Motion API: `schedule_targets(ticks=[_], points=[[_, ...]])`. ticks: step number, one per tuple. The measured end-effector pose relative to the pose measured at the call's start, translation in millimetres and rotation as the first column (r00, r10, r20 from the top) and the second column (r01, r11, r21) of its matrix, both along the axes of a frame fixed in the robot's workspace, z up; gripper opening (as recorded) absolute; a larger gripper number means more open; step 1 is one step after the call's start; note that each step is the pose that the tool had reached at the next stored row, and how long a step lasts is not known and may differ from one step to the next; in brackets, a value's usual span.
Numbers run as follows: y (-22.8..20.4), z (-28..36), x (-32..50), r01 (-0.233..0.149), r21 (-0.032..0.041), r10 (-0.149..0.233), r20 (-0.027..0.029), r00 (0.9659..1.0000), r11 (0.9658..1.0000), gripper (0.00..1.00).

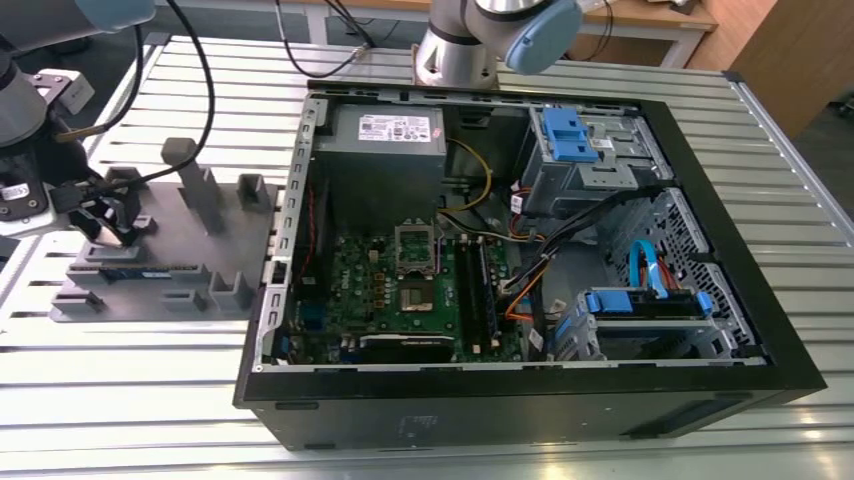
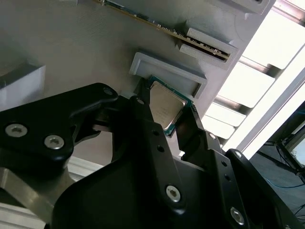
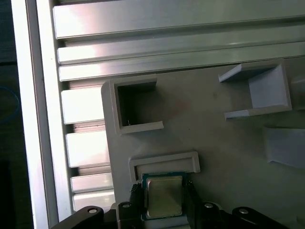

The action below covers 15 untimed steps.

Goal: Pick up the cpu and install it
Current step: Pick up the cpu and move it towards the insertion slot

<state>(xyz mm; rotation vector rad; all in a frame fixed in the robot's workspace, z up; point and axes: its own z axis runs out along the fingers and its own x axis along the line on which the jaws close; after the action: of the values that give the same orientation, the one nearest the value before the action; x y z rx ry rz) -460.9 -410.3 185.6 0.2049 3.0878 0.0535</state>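
We judge the small flat silver-topped square cpu (image 3: 163,195), sitting in its grey plastic tray (image 3: 214,152) pocket, light, stiff, fragile: black hand (image 3: 163,202) clamped on its opposite edges, right hold.

hand (image 3: 163,198) gripping cpu (image 3: 163,194), raised pocket wall (image 3: 164,161) just beside, tray brackets (image 3: 257,90) near

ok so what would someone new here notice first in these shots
The big black computer case grabs the eye first: it lies open in the middle of the exterior view, its green motherboard exposed. Next, in the first wrist view, comes the shiny cpu, with the end effector shut on two opposite edges of it at a small pocket of the grey tray.
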Motion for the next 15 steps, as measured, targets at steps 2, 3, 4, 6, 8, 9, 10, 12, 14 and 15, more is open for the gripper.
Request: schedule_targets(ticks=[2,3,4,6,8,9,10,12,14,15], points=[[-0.1,-0.3,0.0,-0.002,0.0,0.002,0.0,1.0,1.0,0.47],[-0.1,-0.5,-0.1,-0.002,0.0,0.002,-0.0002,1.0,1.0,0.47],[-0.1,-0.8,-0.1,-0.004,-0.0001,0.004,-0.0002,1.0,1.0,0.47],[-0.1,-1.1,-0.1,-0.013,-0.0001,0.013,-0.0003,0.9999,0.9999,0.47],[-0.1,-1.3,0.0,-0.022,0.0005,0.022,-0.0001,0.9998,0.9998,0.47],[-0.1,-1.4,0.0,-0.026,0.0008,0.026,-0.0001,0.9997,0.9997,0.47],[-0.1,-1.4,0.0,-0.031,0.0013,0.031,0.0,0.9995,0.9995,0.47],[-0.1,-1.4,0.0,-0.037,0.0018,0.037,0.0,0.9993,0.9993,0.47],[-0.1,-1.4,0.0,-0.037,0.0018,0.037,0.0,0.9993,0.9993,0.47],[-0.1,-1.5,0.0,-0.038,0.0018,0.038,0.0,0.9993,0.9993,0.47]])
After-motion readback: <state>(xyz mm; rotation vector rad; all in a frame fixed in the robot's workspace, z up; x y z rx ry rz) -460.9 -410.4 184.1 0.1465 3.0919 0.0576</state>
